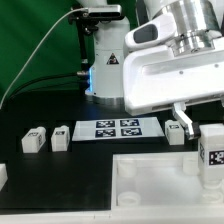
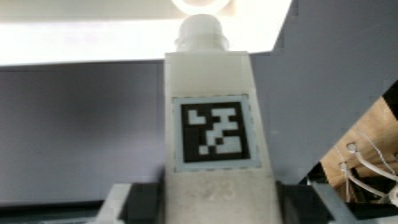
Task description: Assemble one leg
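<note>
My gripper (image 1: 211,150) is shut on a leg (image 1: 212,153), a white post with a black-and-white tag, and holds it upright over the right part of the large white tray-like piece (image 1: 150,180). In the wrist view the leg (image 2: 217,110) fills the middle, tag facing the camera, with its round tip pointing away from me; the dark pads (image 2: 146,200) press its base from both sides. Three more legs lie on the black table: two at the exterior view's left (image 1: 35,138) (image 1: 60,136) and one near the gripper (image 1: 176,131).
The marker board (image 1: 116,129) lies flat on the table's middle. A white robot base (image 1: 108,60) stands behind it. A small white piece (image 1: 3,174) sits at the exterior view's left edge. A cable hangs at the left.
</note>
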Available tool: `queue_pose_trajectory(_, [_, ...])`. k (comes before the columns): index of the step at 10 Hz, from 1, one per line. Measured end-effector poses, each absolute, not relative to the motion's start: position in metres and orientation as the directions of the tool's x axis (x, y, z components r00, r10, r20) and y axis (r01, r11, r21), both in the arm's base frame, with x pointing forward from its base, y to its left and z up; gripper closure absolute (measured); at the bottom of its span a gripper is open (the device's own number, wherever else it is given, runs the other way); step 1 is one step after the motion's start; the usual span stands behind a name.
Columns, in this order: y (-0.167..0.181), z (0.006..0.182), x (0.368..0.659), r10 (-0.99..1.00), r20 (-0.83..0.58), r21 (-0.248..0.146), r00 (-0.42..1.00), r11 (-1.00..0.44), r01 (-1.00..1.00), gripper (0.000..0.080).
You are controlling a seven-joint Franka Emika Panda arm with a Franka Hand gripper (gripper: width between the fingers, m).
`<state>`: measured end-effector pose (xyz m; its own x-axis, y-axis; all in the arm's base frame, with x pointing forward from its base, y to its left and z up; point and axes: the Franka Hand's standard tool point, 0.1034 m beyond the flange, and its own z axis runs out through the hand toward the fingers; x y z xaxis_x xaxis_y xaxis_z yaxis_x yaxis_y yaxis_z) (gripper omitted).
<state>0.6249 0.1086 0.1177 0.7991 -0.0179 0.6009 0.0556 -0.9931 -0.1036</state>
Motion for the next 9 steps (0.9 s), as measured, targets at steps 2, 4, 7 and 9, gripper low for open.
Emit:
queue_pose_trajectory(2, [0.111,0.111,0.62,-0.014,0.591,-0.103,0.807,-0.993,0.059,0.0506])
queue_pose_trajectory(4, [0.114,0.105,0.617,-0.009,0.583,-0.104,0.812,-0.993,0.063,0.0506])
queue_pose_trajectory(7, [0.115,0.097,0.613,-0.007,0.572,-0.103,0.82,-0.993,0.063,0.0506])
queue_pose_trajectory(9, [0.114,0.087,0.611,-0.01,0.562,-0.103,0.827,-0.993,0.058,0.0506])
